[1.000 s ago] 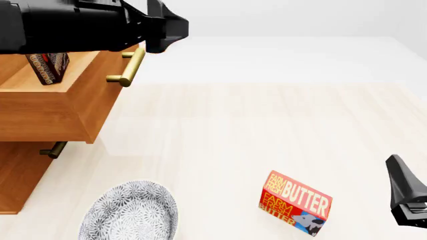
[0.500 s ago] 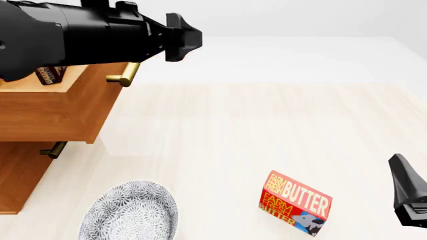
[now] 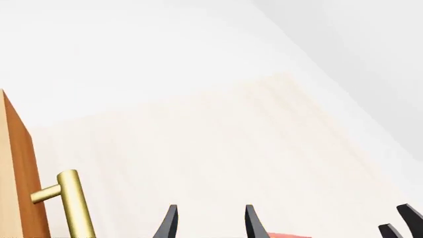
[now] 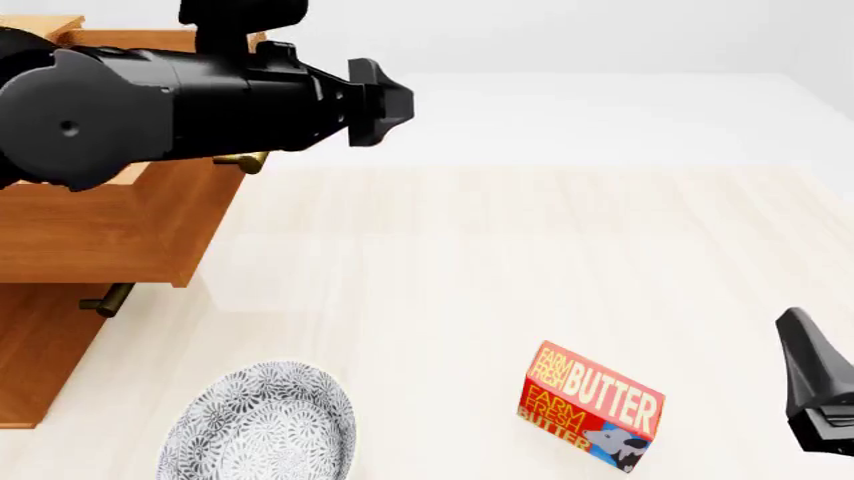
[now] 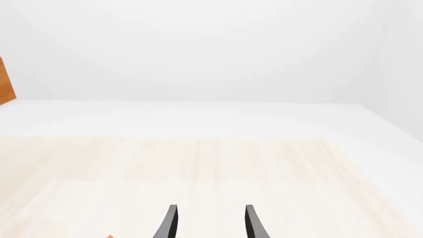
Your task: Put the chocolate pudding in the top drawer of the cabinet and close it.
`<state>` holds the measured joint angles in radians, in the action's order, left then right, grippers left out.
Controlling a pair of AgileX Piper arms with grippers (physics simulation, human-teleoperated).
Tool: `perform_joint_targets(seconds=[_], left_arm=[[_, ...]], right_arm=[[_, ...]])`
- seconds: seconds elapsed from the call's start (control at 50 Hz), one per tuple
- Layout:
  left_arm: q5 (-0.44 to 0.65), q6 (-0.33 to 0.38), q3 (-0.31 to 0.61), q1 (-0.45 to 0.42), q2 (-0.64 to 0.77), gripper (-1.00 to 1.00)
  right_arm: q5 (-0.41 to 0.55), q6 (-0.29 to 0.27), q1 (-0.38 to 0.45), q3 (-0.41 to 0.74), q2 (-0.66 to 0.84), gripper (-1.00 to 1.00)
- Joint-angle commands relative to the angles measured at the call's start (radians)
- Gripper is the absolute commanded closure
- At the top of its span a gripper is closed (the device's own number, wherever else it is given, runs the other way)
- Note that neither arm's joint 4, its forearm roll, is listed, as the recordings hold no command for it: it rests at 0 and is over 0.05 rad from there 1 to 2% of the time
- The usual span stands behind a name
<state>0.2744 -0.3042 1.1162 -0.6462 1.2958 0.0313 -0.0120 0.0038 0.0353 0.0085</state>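
Front view: top drawer (image 4: 120, 225) pulled out, its handle (image 3: 73, 206) lengthwise along its front; both arms' fingers (image 3: 208, 223) (image 5: 208, 223) parted, empty.

Butter box (image 4: 591, 407) stands on light wood tabletop (image 4: 534, 260), front-right area. Patterned grey-white plate (image 4: 260, 425) lies front-left, well apart from the box. White wall behind.

wall (image 4: 561, 35): plain white, upper frame | table (image 4: 534, 260): pale wood grain, filling middle and lower frame | light: soft, even, faint shadows
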Motion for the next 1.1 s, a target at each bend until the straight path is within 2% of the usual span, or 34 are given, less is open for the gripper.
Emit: perform_joint_targets(seconds=[0.02,0.58,0.84,1.1], left_arm=[[-0.032,-0.033,-0.028,-0.003,0.02,-1.0],[-0.098,-0.094,-0.08,0.014,0.06,-1.0],[-0.103,-0.094,-0.085,0.044,0.06,-1.0],[-0.115,-0.073,-0.109,0.11,0.028,-1.0]], right_arm=[[-0.037,0.0,0.0,-0.02,0.017,-1.0],[-0.038,0.0,0.0,-0.021,0.016,-1.0],[-0.038,0.0,0.0,-0.021,0.017,-1.0],[-0.037,0.0,0.0,-0.021,0.017,-1.0]])
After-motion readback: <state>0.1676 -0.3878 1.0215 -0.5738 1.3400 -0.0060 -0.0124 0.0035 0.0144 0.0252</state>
